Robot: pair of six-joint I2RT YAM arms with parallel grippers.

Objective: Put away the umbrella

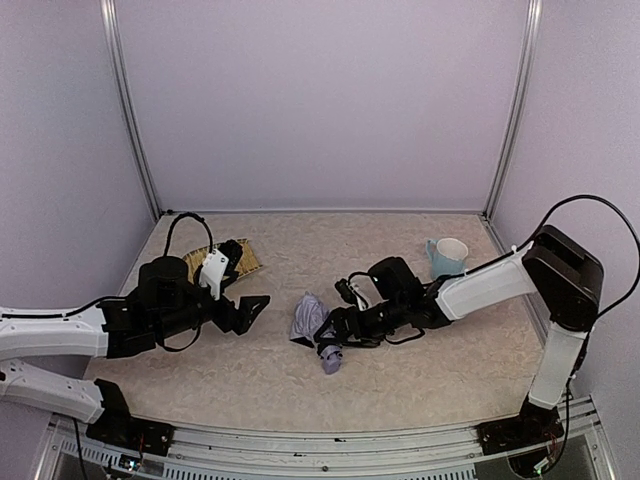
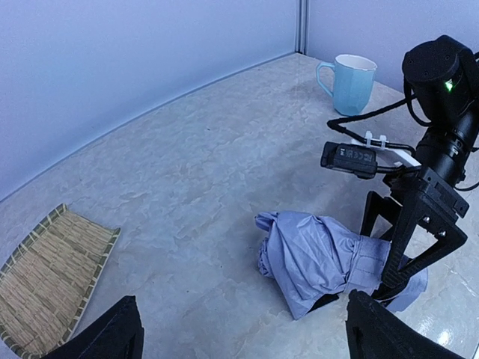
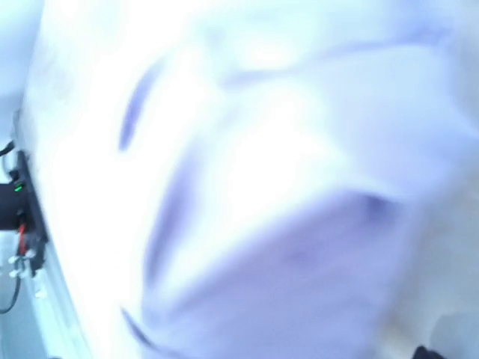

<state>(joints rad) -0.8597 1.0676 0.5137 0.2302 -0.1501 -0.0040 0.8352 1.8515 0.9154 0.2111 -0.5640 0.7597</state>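
From above, the umbrella (image 1: 308, 318) lies collapsed in a loose bundle mid-bench (image 1: 420, 385). The right gripper (image 1: 335, 335) is down on its near end and the left gripper (image 1: 250, 310) is just beside it on the other side. A mug (image 1: 448, 255) and a bamboo mat (image 1: 235, 258) sit well apart from it.

The left wrist view shows its own fingers spread wide with nothing between them. Opposite, the right gripper (image 2: 378, 260) straddles the umbrella (image 2: 314, 254) – it is not clamped.

The right wrist view is a blur of pale fabric (image 3: 262, 187).

This looks like the gathering step. Next, the right gripper likely backs away and leaves the umbrella lying.
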